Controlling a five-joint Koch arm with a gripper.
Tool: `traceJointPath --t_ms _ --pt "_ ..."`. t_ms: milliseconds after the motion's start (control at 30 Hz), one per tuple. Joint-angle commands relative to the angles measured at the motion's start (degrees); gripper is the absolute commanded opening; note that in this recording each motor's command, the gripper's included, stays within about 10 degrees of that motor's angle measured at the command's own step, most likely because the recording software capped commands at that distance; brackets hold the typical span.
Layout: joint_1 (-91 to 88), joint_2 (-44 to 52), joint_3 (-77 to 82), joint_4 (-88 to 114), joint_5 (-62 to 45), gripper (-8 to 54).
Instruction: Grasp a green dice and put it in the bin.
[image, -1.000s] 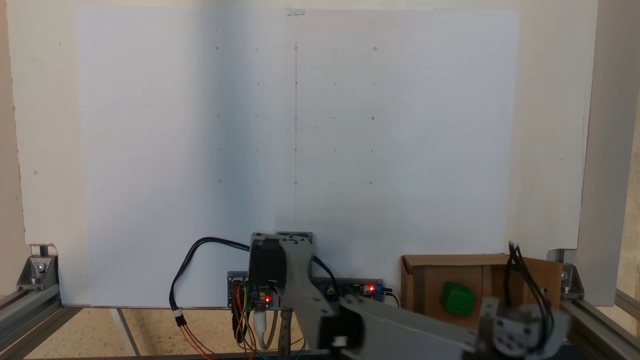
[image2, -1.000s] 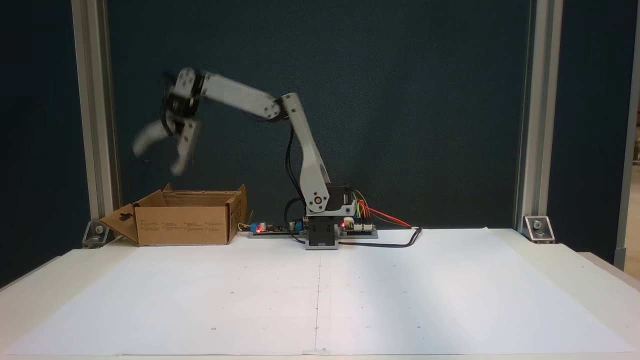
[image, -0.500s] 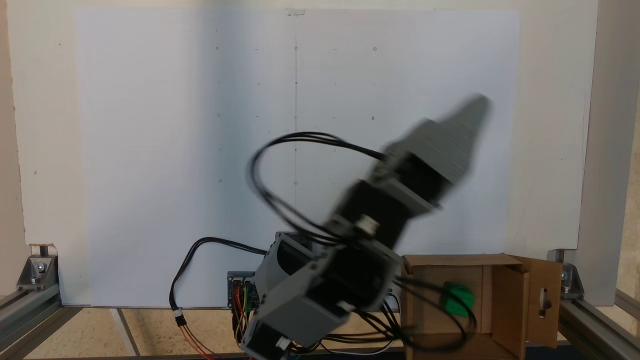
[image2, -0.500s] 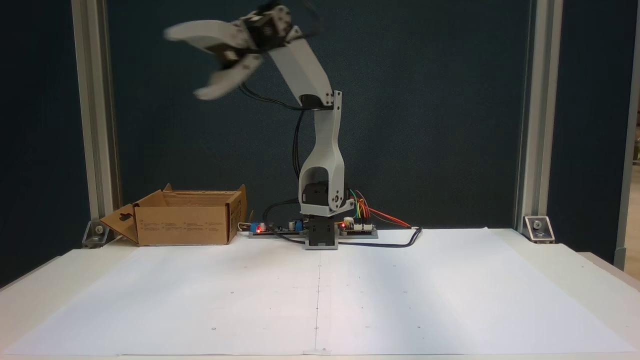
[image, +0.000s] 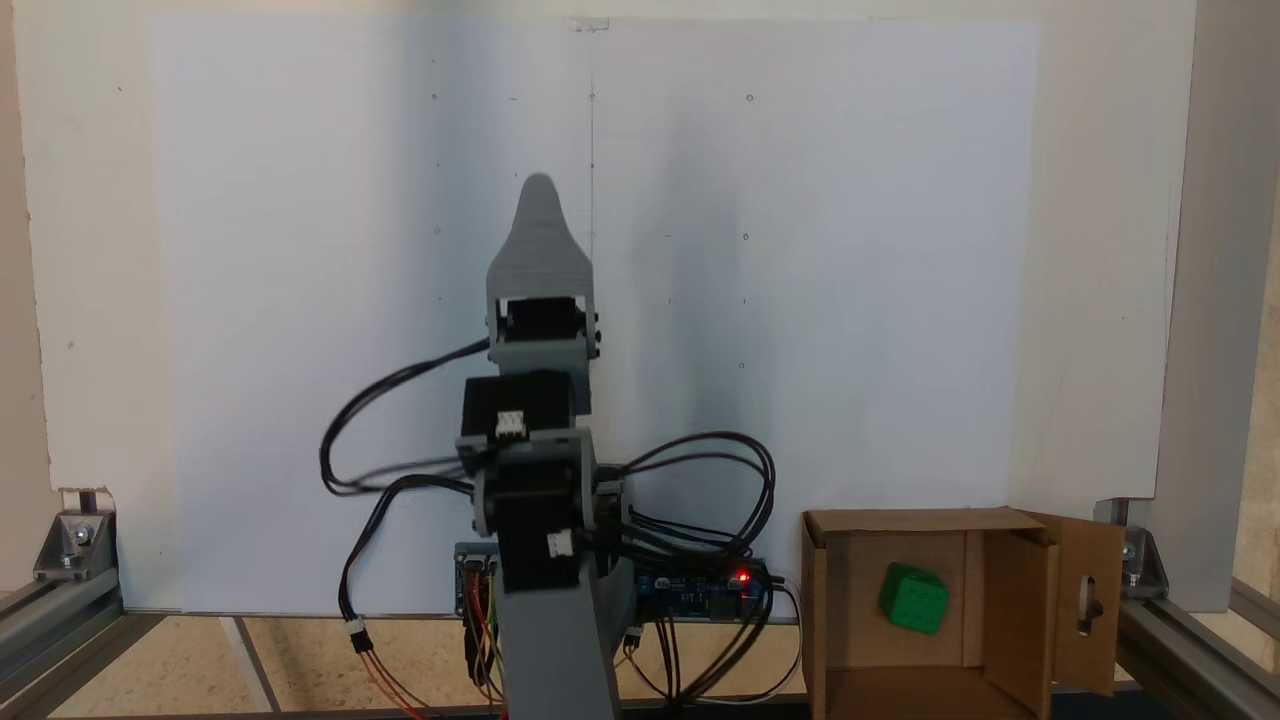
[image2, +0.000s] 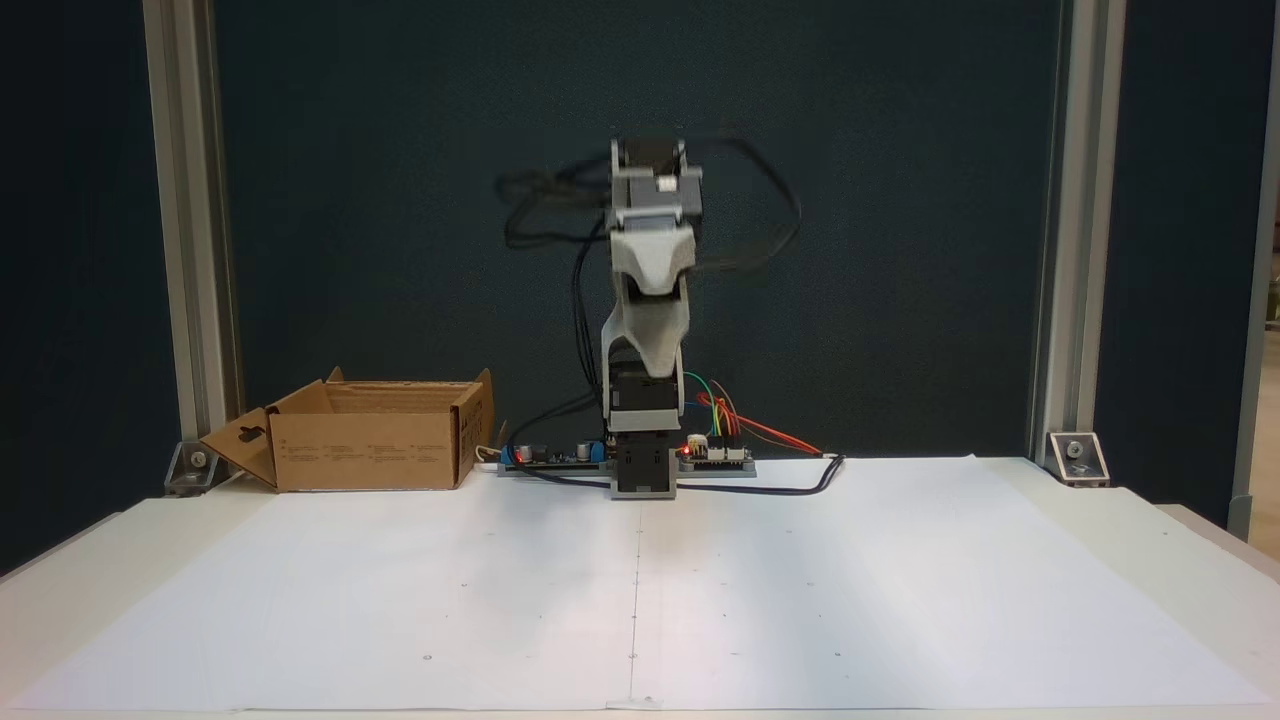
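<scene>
The green dice (image: 914, 598) lies on the floor of the bin (image: 905, 520), a brown cardboard box with open flaps, one of them slotted. In a fixed view the bin (image2: 370, 450) stands at the back left and its walls hide the dice. My gripper (image: 540, 195) is raised high over the middle of the table, far from the bin, with nothing in it. Only its grey top jaw shows from above. From the front the gripper (image2: 650, 300) points towards the camera and is blurred, so I cannot make out how its jaws stand.
The arm's base (image2: 642, 470) with circuit boards and coloured wires sits at the back centre. A large white paper sheet (image2: 640, 600) with faint pencil marks covers the table. Aluminium frame posts (image2: 190, 250) stand at the back corners, one right behind the bin.
The arm swung up and away from above the bin to the table's centre line, with the gripper seen open on the way. The dice stayed in the bin.
</scene>
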Motion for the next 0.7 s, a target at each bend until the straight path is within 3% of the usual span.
traceJointPath --t_ms 0,233,667 --pt "-0.26 3.69 1.58 -9.47 -2.9 45.4" --pt "1.93 11.25 17.23 -27.31 -2.9 44.7" --pt "8.53 11.78 31.99 -58.69 -2.9 43.8"
